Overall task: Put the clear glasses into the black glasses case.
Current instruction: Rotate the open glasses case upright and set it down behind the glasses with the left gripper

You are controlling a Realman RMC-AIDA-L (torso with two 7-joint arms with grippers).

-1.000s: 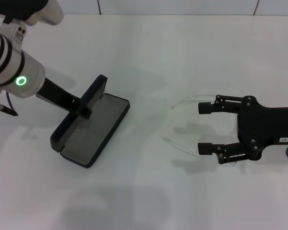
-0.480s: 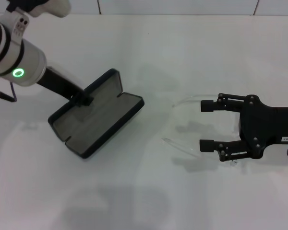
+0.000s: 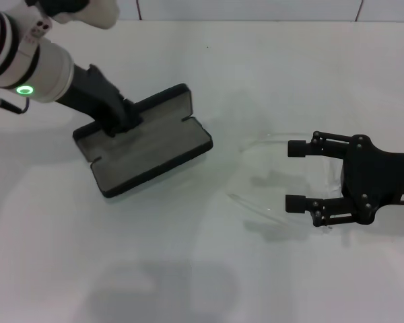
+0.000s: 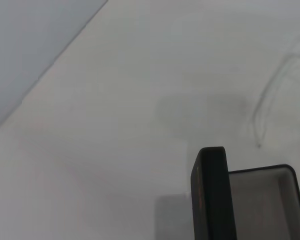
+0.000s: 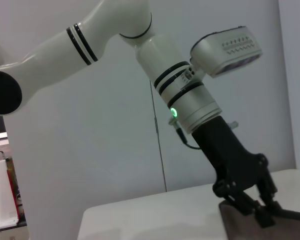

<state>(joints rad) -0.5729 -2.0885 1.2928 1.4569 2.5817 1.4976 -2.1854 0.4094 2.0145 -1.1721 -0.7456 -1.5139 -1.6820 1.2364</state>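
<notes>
The black glasses case (image 3: 155,155) lies open at the left of the white table, grey lining up. My left gripper (image 3: 121,123) is shut on its far half. The left wrist view shows that half's rim (image 4: 210,190) and, beyond it, a faint arm of the clear glasses (image 4: 265,107). The clear glasses (image 3: 252,204) lie right of the case, their thin arms pointing toward it. My right gripper (image 3: 294,175) is open and high over them, one finger beside each arm. It does not touch them. The right wrist view shows the left gripper (image 5: 262,210) on the case (image 5: 235,222).
The white table (image 3: 202,269) runs out to a wall at the far edge. A bare gap of table separates the case from the glasses. The left arm (image 3: 34,67) reaches in from the far left corner.
My left gripper has swung the open case round and carried it right and toward the far side, closer to the glasses. The right gripper has drifted slightly right and stays open.
</notes>
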